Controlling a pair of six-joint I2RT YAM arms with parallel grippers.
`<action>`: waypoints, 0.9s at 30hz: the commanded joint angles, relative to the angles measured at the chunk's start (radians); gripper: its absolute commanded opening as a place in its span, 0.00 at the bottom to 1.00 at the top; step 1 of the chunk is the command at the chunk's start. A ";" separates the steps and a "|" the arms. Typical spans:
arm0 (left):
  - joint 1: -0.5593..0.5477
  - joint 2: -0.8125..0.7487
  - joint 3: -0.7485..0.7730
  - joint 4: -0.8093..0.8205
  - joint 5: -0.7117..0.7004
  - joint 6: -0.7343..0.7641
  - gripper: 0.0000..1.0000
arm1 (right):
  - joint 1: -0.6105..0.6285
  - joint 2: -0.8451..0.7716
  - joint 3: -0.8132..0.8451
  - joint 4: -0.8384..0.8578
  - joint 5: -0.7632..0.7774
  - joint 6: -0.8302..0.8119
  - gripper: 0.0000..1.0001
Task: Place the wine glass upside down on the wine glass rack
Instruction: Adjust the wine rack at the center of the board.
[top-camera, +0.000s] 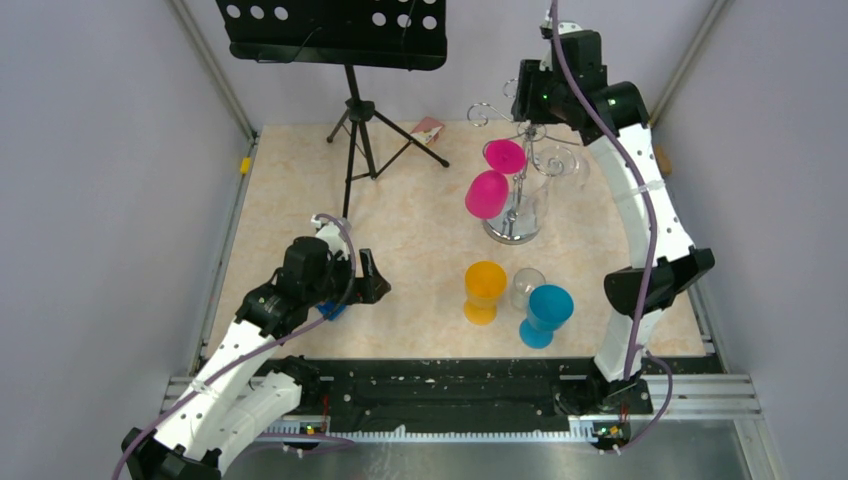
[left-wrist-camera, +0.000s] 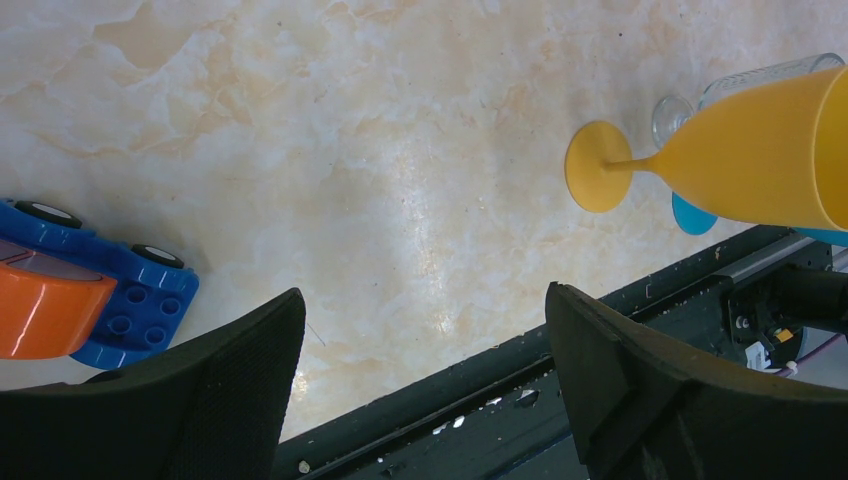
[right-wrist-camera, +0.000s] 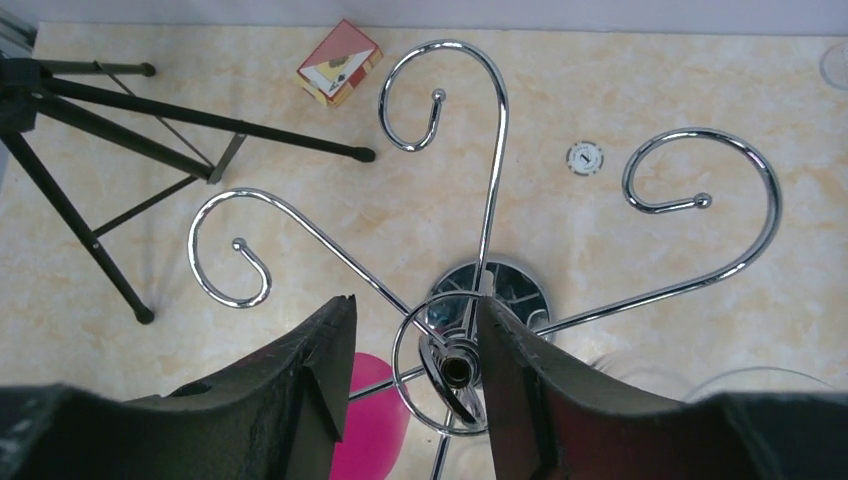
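On my overhead view the shiny chrome wire wine glass rack (top-camera: 512, 215) stands on its round mirror base toward the far right of the beige marbled table (top-camera: 300, 200). One pink plastic wine glass hangs upside down on the rack's left side. A clear wine glass (top-camera: 562, 162) shows against its right side, but I cannot make out how it sits.

My right gripper (right-wrist-camera: 415, 375) is directly over the top of the rack. On its wrist view the black fingers (right-wrist-camera: 300, 400) are partly parted. The rack's central ring and hub lie in the gap, with the hub just beside the right-hand finger. I see nothing pinched between them. The curled hook arms fan out beyond.

Nearer to me than the rack, an orange plastic wine glass (top-camera: 484, 290), a small clear glass (top-camera: 527, 287) and a teal plastic wine glass (top-camera: 547, 313) stand upright, close together.

My left gripper (left-wrist-camera: 425, 385) hovers low over bare table on the left, its fingers spread wide and empty. A blue toy car with an orange windscreen (left-wrist-camera: 110, 290) lies just beside it.

A black tripod music stand (top-camera: 352, 110) stands at the far edge. A small red and white box (right-wrist-camera: 340, 62) lies near one of its feet, and a round white token (right-wrist-camera: 585, 156) lies on the table beyond the rack.
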 joint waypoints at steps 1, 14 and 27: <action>0.003 -0.021 0.006 0.033 -0.006 -0.003 0.92 | 0.005 -0.023 -0.036 0.066 -0.019 -0.029 0.48; 0.003 -0.028 0.005 0.033 -0.007 -0.004 0.92 | -0.002 -0.091 -0.185 0.181 -0.073 -0.121 0.11; 0.003 0.004 0.056 0.033 0.030 -0.011 0.93 | -0.081 -0.135 -0.277 0.226 -0.284 -0.198 0.18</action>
